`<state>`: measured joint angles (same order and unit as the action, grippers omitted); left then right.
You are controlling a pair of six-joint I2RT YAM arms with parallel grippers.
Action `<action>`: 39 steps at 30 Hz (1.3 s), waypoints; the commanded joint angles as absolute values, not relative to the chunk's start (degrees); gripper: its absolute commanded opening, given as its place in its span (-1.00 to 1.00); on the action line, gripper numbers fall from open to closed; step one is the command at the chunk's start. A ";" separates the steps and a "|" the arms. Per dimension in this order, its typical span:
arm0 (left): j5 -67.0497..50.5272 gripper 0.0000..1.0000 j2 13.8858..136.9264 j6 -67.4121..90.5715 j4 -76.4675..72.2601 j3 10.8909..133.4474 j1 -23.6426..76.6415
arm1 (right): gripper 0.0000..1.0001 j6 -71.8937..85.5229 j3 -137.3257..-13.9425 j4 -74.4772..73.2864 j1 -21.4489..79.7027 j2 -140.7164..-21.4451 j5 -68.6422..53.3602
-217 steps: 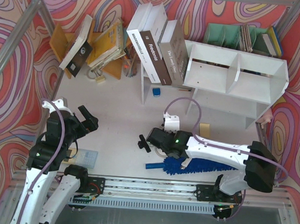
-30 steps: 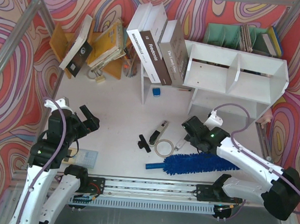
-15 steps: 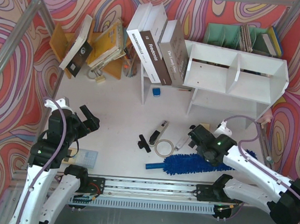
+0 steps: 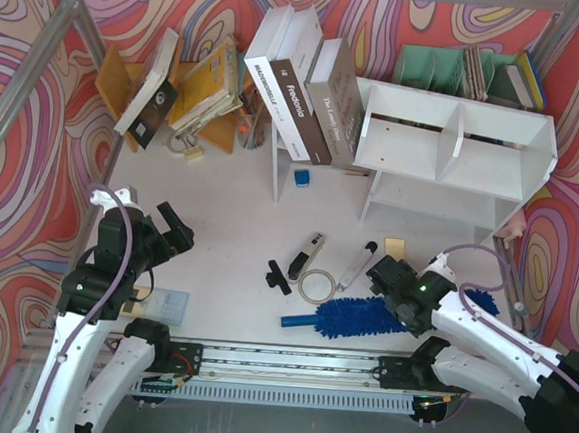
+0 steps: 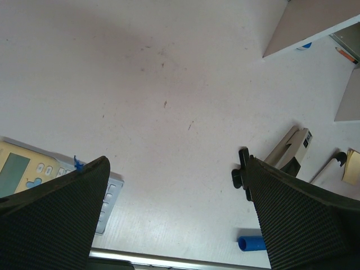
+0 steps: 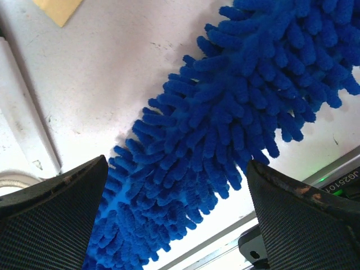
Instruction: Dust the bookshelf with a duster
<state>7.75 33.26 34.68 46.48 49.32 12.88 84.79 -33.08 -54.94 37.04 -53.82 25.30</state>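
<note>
Now that my right gripper (image 4: 392, 286) has dropped and spread wide over the shaggy bright-blue microfibre duster (image 4: 360, 316), grasping it comes next.

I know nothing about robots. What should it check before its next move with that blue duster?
1. Right gripper open: ok, jaws stand wide.
2. Duster lined up between its fingers: ok, the fluffy head lies under them.
3. Duster gripped: not ok, it lies loose on the table.
4. Fingers touching the duster: cannot tell.
5. Left gripper out of the way: ok, open, well off to the left.
6. Bookshelf within reach: cannot tell.
</note>
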 commanded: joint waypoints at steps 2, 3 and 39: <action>5.77 0.97 34.07 34.03 45.62 48.26 13.18 | 0.96 88.49 -31.12 -54.87 36.65 -53.64 27.79; 5.45 0.97 34.16 33.97 45.51 48.19 13.18 | 0.96 88.48 -30.86 -54.22 36.65 -53.87 27.55; 7.87 0.97 35.95 33.64 45.65 48.87 16.42 | -0.09 98.34 -25.62 -53.74 36.63 -51.03 29.13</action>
<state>4.78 35.75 34.44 45.30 49.25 15.05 96.51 -26.44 -51.48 37.04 -52.62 26.72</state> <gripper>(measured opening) 0.984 0.484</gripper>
